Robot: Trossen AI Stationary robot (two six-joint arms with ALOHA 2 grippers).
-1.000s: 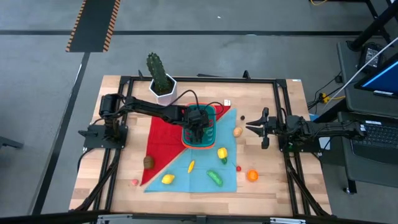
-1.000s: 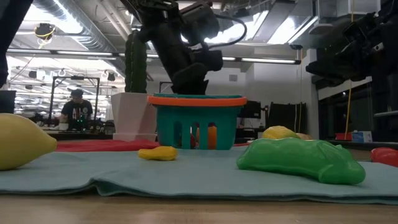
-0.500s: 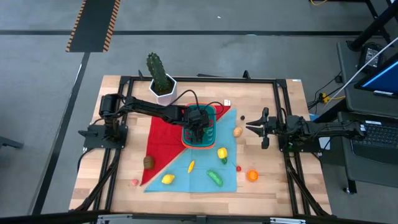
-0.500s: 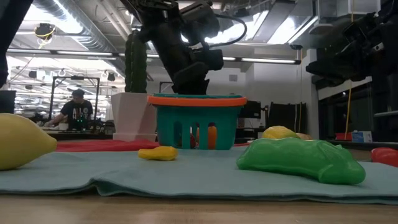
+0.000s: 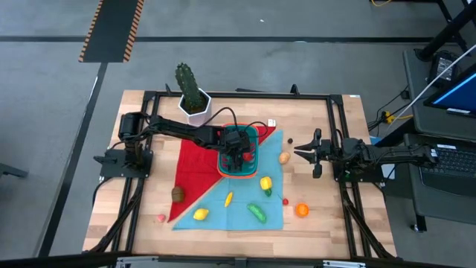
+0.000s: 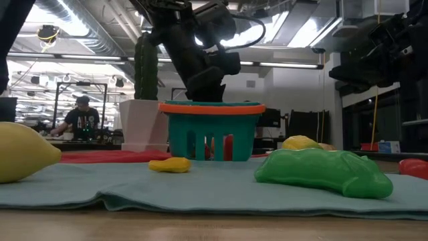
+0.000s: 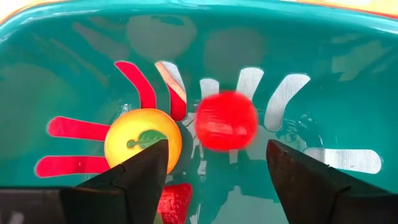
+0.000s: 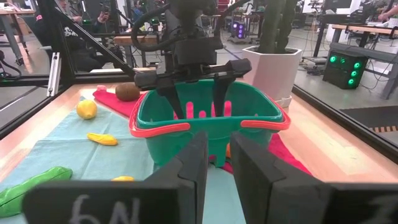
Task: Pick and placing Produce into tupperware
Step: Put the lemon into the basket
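Left gripper (image 7: 214, 171) hangs inside the teal tupperware (image 5: 239, 155), fingers spread; a red tomato (image 7: 226, 121) lies loose just ahead between them. Right gripper (image 5: 306, 153), fingers nearly together and empty, waits beside remaining produce on the worktop (image 5: 327, 223).

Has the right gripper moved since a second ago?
No. The right gripper sits at the same spot beside the tan produce piece in the high view.

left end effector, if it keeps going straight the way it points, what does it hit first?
Likely the red produce piece directly ahead of the open left end effector inside the tupperware, then the slotted floor; depth is unclear.
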